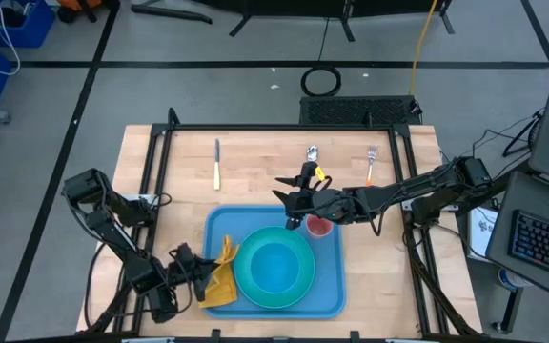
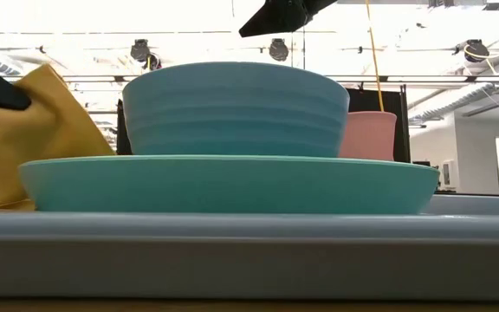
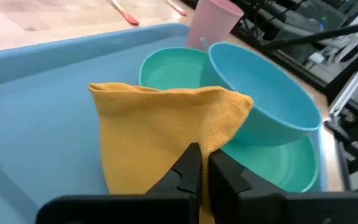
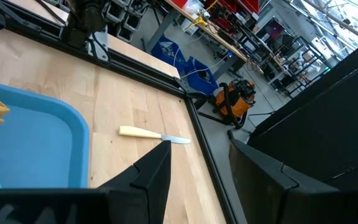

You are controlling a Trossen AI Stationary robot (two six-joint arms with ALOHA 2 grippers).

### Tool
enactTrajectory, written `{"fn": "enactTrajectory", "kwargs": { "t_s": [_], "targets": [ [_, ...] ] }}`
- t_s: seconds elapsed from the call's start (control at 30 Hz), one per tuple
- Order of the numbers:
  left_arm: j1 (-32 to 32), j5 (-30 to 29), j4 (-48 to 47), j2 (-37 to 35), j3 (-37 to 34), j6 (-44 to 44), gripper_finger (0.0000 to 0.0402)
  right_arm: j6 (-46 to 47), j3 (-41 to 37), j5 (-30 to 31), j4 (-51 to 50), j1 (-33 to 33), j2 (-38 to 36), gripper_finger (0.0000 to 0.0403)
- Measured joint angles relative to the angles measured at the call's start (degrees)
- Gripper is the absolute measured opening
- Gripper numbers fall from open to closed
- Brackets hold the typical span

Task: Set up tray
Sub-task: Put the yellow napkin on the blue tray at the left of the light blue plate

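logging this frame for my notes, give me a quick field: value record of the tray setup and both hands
tray: light blue, on the wooden table
plate: turquoise, on the tray
bowl: blue, on the plate
cup: pink, on the tray beside the plate
napkin: yellow, at the tray's left edge
left hand: shut on the napkin
right hand: open, empty, above the cup
knife: on the table beyond the tray
spoon: on the table
fork: on the table

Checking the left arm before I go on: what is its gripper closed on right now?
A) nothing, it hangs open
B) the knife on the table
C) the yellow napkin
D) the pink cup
C: in the left wrist view the left gripper has its fingers pinched shut on the yellow napkin, over the tray.
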Motion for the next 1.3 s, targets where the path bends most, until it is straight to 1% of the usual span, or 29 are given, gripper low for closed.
{"fn": "enactTrajectory", "kwargs": {
  "t_s": [0.13, 0.3, 0.47, 0.57, 0.8, 0.9, 0.97, 1.13, 1.3],
  "targets": [
    [0.0, -0.4, -0.9, -0.1, 0.0, 0.2, 0.0021, 0.5, 0.0, 0.0, 0.0, 0.0, 0.0, 0.0150],
    [-0.7, -0.4, -3.9, -2.0, 0.0, 4.6, 0.0007, 0.5, 0.0, 0.0, 0.0, 0.0, 0.0, 0.0150],
    [-1.4, -1.3, -8.1, -4.2, 0.0, 5.2, 0.0026, 0.5, 0.0, 0.0, 0.0, 0.0, 0.0, 0.0150],
    [-1.4, -1.1, -10.6, -5.3, 0.0, 5.2, 0.0029, 0.5, 0.0, -0.1, 0.0, 0.0, 0.0, 0.0150],
    [-1.4, -0.5, -15.4, -6.2, 0.0, 5.2, 0.0010, 0.5, 0.0, -0.2, 0.0, 0.0, 0.0, 0.0150],
    [-0.9, 1.5, -18.0, -6.2, 0.0, 4.4, 0.0008, 0.5, 0.0, -0.2, 0.0, 0.0, 0.0, 0.0150],
    [-0.9, 2.2, -19.2, -6.2, 0.0, 4.3, 0.0015, 0.6, 0.0, -0.2, 0.0, 0.0, 0.0, 0.0150],
    [-0.4, 3.0, -20.5, -6.2, 0.0, 4.3, 0.0051, 1.4, 0.0, -0.2, 0.0, 0.0, 0.0, 0.0150],
    [0.4, 5.5, -21.6, -6.2, 0.0, 4.6, 0.0078, 1.4, 0.0, -0.2, 0.0, 0.0, 0.0, 0.0150]
  ]
}}
